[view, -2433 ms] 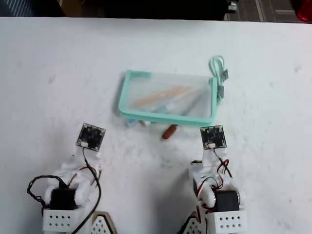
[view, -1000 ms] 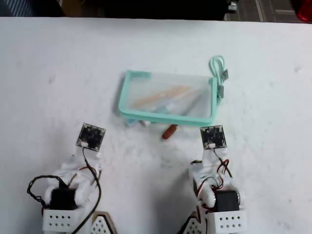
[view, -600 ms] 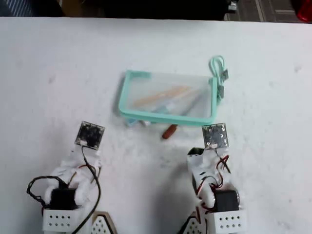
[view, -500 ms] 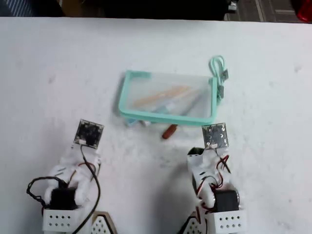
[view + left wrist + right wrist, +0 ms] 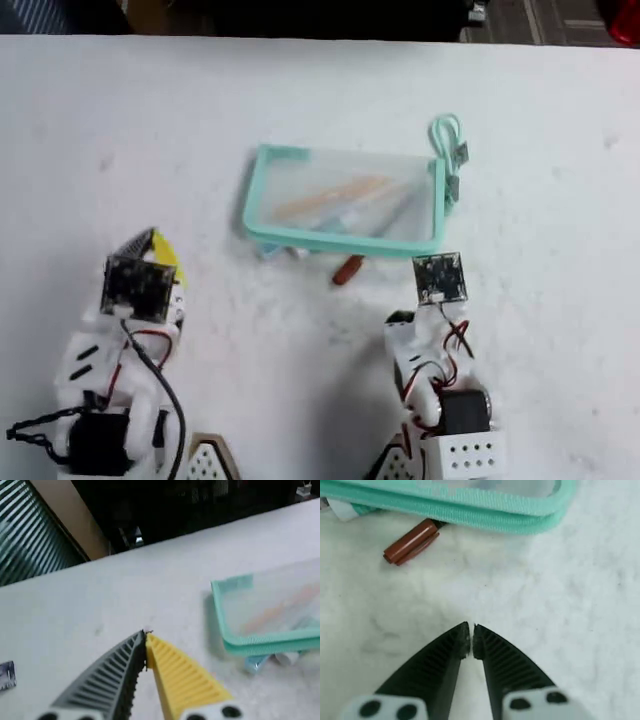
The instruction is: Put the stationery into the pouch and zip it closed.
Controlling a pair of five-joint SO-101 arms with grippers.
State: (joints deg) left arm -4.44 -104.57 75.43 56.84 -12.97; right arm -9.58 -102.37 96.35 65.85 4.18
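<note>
Your pouch [image 5: 249,200] lies flat with most pens [image 5: 335,197] inside. A brown pen [image 5: 348,268] pokes out at its 6 o'clock side, so you have that to tuck in and the zip to shut. Your left claw [image 5: 145,635], at the pouch's 8 o'clock, and right claw [image 5: 471,630], at 5 o'clock, are pressed together, empty.

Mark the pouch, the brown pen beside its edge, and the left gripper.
pouch [image 5: 495,516], right wrist view, on its teal edge.
brown pen [image 5: 412,541], right wrist view, middle of its exposed end.
left gripper [image 5: 145,634], left wrist view, between its shut fingertips.
</note>
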